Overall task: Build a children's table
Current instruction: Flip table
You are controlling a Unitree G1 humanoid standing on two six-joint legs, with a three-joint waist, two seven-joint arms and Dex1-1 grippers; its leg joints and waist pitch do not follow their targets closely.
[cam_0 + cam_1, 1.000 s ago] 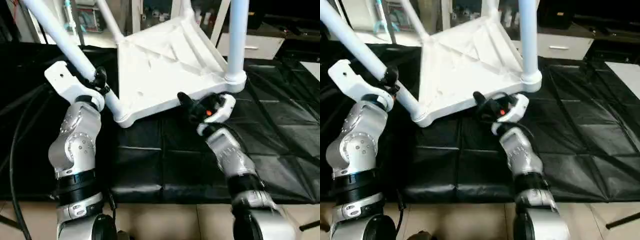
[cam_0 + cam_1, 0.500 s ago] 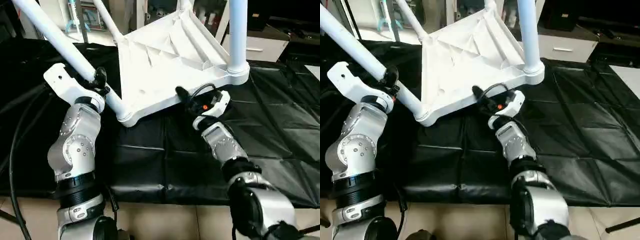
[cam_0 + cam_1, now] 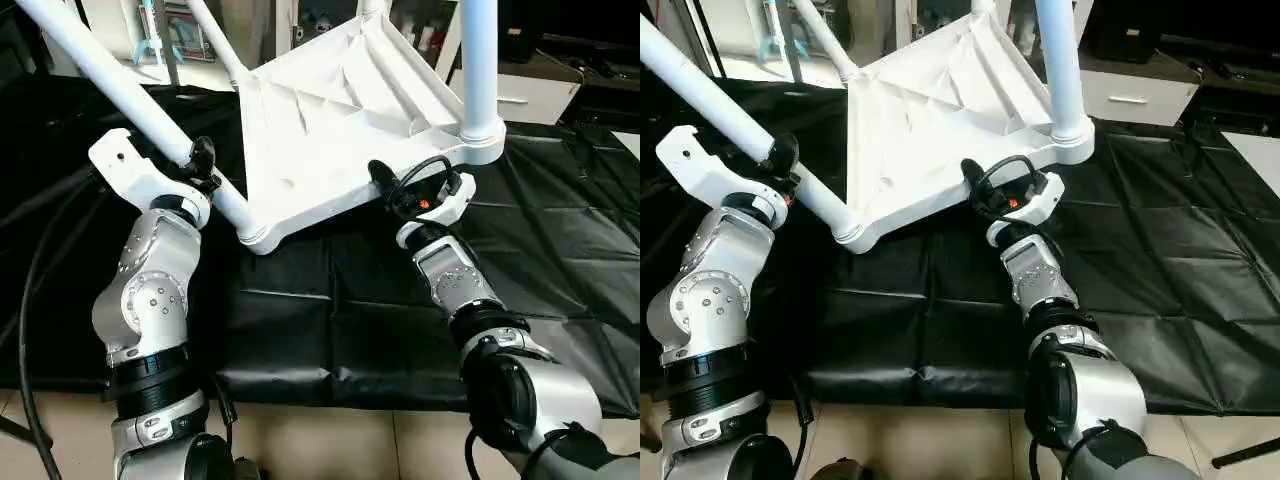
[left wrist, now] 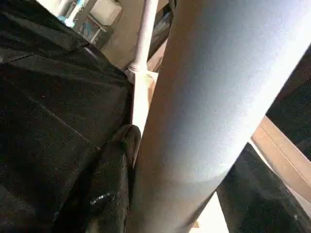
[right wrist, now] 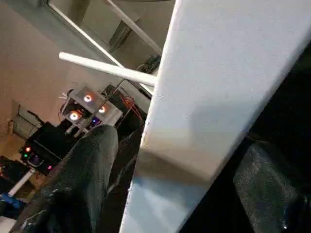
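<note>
Over the black bench, the children's table lay inverted and tilted while my left pincer stayed clamped on its seven-o'clock leg and my right pincer had risen, narrowing around the rim, so I judged turning could begin.

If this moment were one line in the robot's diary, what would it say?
table top: upside down, tilted on black cloth | left gripper: clamped on leg | right gripper: at top's near edge, fingers either side
</note>
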